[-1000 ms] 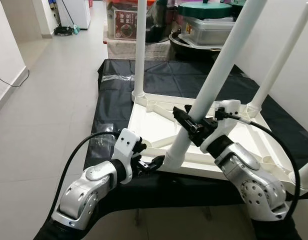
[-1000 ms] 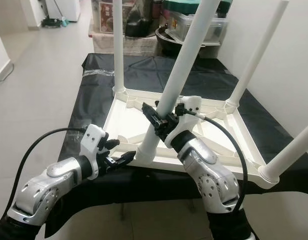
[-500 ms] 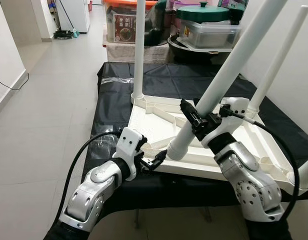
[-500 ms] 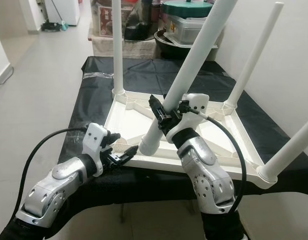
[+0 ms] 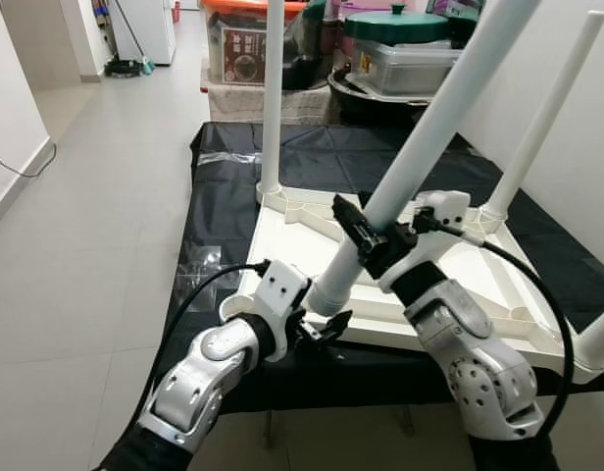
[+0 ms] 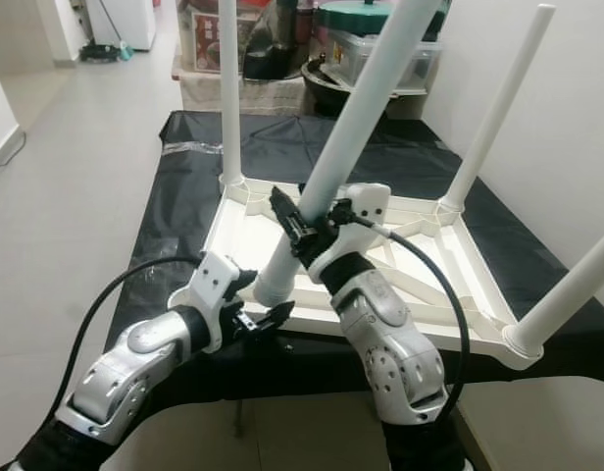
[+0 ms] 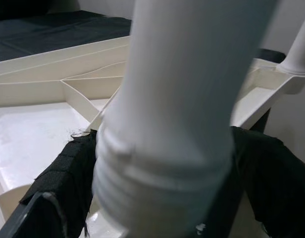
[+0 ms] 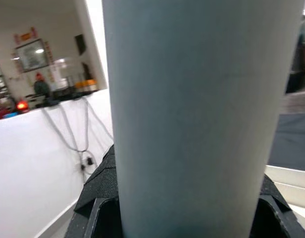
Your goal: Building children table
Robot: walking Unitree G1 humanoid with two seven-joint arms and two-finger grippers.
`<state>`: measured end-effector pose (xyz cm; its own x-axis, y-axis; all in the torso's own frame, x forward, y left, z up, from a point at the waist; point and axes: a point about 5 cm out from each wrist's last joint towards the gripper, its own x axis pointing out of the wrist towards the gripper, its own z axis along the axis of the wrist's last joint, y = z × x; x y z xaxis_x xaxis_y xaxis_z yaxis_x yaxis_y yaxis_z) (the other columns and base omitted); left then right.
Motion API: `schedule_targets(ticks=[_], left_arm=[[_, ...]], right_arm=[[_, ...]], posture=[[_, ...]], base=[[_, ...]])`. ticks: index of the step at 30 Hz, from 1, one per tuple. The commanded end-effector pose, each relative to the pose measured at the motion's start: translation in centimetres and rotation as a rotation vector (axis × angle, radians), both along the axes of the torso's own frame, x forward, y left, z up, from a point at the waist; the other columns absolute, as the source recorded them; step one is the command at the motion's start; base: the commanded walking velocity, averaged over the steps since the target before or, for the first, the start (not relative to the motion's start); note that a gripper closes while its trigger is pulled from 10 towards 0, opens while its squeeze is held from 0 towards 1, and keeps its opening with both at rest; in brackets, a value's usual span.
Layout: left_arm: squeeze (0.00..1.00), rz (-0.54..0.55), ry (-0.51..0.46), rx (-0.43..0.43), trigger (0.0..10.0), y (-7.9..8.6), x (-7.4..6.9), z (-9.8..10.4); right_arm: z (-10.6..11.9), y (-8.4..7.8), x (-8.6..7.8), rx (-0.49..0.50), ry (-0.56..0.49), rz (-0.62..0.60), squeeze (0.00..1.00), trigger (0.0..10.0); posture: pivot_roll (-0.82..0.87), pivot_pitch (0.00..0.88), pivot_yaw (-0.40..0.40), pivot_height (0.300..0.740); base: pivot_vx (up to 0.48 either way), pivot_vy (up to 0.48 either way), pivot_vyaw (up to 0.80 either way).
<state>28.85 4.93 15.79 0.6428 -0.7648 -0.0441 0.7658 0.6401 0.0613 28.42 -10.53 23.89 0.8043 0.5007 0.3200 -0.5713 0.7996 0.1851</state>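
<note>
The white tabletop (image 5: 312, 240) lay upside down on a black-covered table (image 5: 224, 196) in mid-frame, three legs already standing at its corners. The loose leg (image 5: 420, 128) slanted from centre to upper right. The right gripper (image 5: 366, 238) had its fingers clamped around its shaft. The left gripper (image 5: 327, 326) had its fingers open at the threaded end (image 7: 157, 168).

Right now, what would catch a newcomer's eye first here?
The loose white table leg, slanting up across the middle, gripped partway up by the right hand while the left hand is open at its threaded lower end. Beneath lies the upturned white tabletop on a black cloth, three legs already standing at its corners.
</note>
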Motion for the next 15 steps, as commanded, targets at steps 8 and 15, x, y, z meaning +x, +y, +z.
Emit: schedule_targets(ticks=[8,15], left_arm=[[0.00,-0.028,-0.009,0.019,10.0,-0.28,0.11,-0.42],[0.00,-0.042,-0.023,0.014,0.0,-0.42,-0.09,-0.57]], right_arm=[[-0.70,1.17,-0.86,-0.060,0.007,0.076,0.00,10.0],[-0.87,1.40,-0.98,-0.062,0.011,0.084,0.00,10.0]], posture=[[0.08,0.018,-0.091,0.740],[0.08,0.018,-0.091,0.740]], base=[[0.000,0.000,0.00],[0.000,0.000,0.00]])
